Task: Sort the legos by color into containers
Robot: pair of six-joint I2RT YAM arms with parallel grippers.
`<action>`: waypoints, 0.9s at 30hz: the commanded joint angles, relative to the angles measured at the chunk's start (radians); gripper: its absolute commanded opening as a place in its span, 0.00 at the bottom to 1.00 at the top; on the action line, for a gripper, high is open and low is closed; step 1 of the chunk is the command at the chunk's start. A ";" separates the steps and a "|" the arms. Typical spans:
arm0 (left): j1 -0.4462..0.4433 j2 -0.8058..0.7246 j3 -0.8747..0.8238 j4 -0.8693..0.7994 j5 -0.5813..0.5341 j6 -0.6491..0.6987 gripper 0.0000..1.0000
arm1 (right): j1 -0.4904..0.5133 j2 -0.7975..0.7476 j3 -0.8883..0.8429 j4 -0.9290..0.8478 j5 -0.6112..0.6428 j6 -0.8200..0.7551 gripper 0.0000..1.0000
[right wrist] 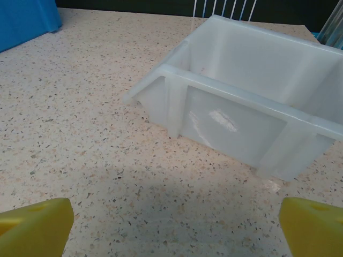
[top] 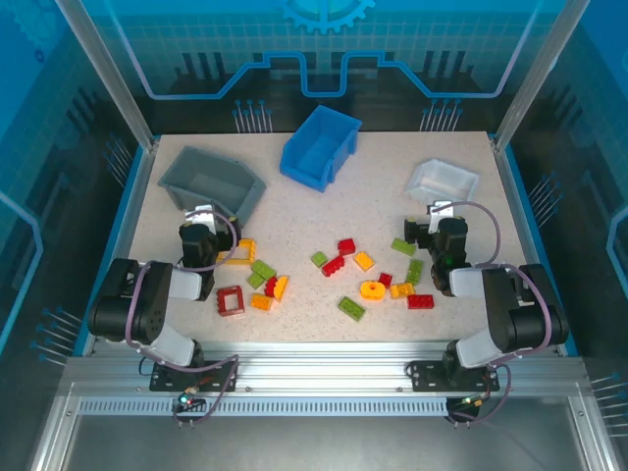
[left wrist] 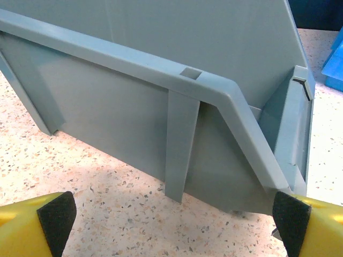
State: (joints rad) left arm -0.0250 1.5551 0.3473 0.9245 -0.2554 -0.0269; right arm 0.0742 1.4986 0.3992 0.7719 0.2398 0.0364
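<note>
Blue see-through walls (top: 314, 59) were set around the whole place. A speckled table (top: 294, 221) was laid inside them, and a metal rail (top: 324, 378) was fixed along its near edge.

Three containers were placed along the far side of the table. The grey bin (top: 211, 182) was put at the far left, tipped at an angle. The blue bin (top: 321, 147) was set in the middle at the back. The small white tray (top: 444, 182) was set at the far right.

The legos (top: 334, 280) were spread loose on the table between the two arms, outside all three containers. A red frame piece (top: 232, 300) and a yellow frame piece (top: 240, 253) were seen near the left arm. A yellow round piece (top: 372, 289) was seen nearer the right arm, with red, green and orange bricks around it.

The left arm (top: 147, 304) was folded low, and the left gripper (top: 201, 218) was pointed at the grey bin. The bin's near wall was stood right in its way. Its jaws were spread wide, and nothing was held.

The right arm (top: 510, 314) was folded the same way. The right gripper (top: 432, 221) was pointed at the white tray, with bare table in between. Its yellow fingers (right wrist: 37, 222) were spread wide too, and nothing was held.
</note>
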 commanded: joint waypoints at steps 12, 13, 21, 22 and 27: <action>0.003 -0.010 0.021 0.007 0.019 -0.005 0.99 | 0.009 0.002 0.003 0.031 0.016 0.010 1.00; 0.002 -0.010 0.021 0.008 0.019 -0.005 0.99 | 0.010 0.002 0.003 0.033 0.016 0.011 1.00; -0.001 -0.066 -0.009 0.033 -0.008 -0.006 0.99 | 0.009 -0.001 0.001 0.043 0.015 0.008 1.00; -0.013 -0.160 -0.028 -0.014 -0.058 -0.007 0.99 | 0.012 -0.039 0.006 -0.004 0.020 0.008 1.00; -0.134 -0.662 0.078 -0.455 -0.167 0.008 0.99 | 0.107 -0.426 0.123 -0.380 0.167 0.027 1.00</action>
State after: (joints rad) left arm -0.1089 1.0702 0.3412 0.6643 -0.3443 -0.0242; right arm 0.1337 1.2636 0.4263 0.5430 0.3275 0.0406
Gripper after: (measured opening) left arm 0.990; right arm 0.999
